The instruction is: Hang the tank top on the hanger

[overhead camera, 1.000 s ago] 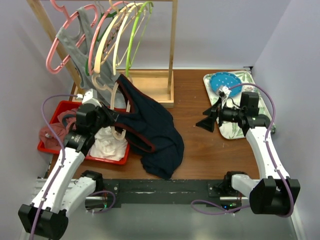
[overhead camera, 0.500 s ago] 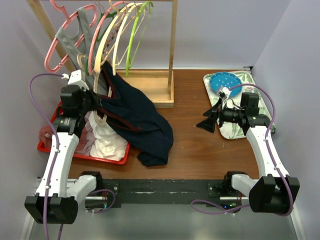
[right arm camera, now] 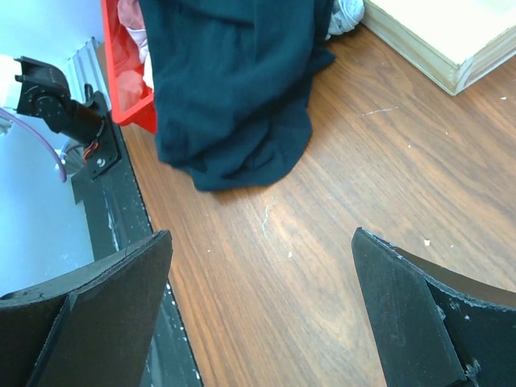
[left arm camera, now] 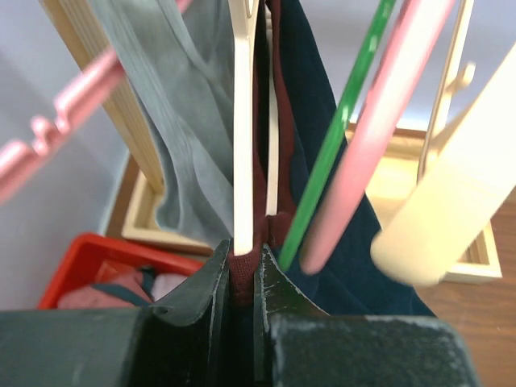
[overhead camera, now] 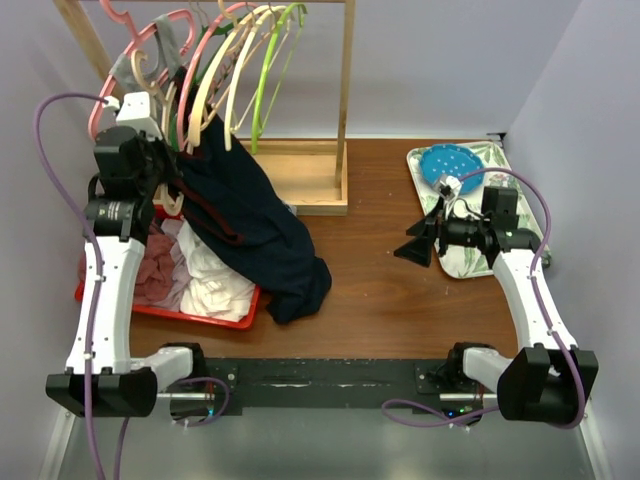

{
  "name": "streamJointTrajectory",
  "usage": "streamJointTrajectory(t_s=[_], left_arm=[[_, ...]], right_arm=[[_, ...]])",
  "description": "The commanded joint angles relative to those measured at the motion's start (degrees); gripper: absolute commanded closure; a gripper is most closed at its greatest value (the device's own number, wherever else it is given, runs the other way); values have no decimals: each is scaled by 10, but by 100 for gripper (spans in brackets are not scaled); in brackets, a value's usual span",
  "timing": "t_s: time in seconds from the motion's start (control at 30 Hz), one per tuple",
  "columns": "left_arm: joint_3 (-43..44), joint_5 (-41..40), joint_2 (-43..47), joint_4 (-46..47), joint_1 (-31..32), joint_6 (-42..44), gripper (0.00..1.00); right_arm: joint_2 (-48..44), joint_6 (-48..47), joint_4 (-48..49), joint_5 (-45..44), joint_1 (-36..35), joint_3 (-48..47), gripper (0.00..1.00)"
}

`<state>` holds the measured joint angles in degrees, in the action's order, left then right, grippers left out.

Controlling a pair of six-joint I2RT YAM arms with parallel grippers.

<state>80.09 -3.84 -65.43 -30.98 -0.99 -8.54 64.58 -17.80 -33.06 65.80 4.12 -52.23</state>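
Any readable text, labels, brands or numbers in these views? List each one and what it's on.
None readable in any view. No print or label shows on the tank top, the hanger, the red bin or the patterned tray.

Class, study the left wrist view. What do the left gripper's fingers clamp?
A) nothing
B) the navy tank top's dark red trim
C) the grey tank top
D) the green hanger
B: the left gripper is shut on the dark red trim of the tank top, right beside the tan hanger.
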Motion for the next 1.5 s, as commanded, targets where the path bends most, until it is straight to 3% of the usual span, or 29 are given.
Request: streamJointTrajectory(t_s=[0.0,0.5,0.77,1.13,1.47], left_arm=[[93,-38,-36,44,-8,62,100],[262,37,-154,49,-8,165,100],[313,66,-190,93,-8,150,100],[270,87,-151,126,-8,123,100],[331,49,-224,165,-10,104,100]], right_arm=[[6,-14,-10,26,5,-26,1],[25,-16,-21,54,21,-26,1],[40,-19,-32,61,25,-30,1],[55,-27,-47,67,26,-36,1],[58,-30,-50,64,32,-35,1]])
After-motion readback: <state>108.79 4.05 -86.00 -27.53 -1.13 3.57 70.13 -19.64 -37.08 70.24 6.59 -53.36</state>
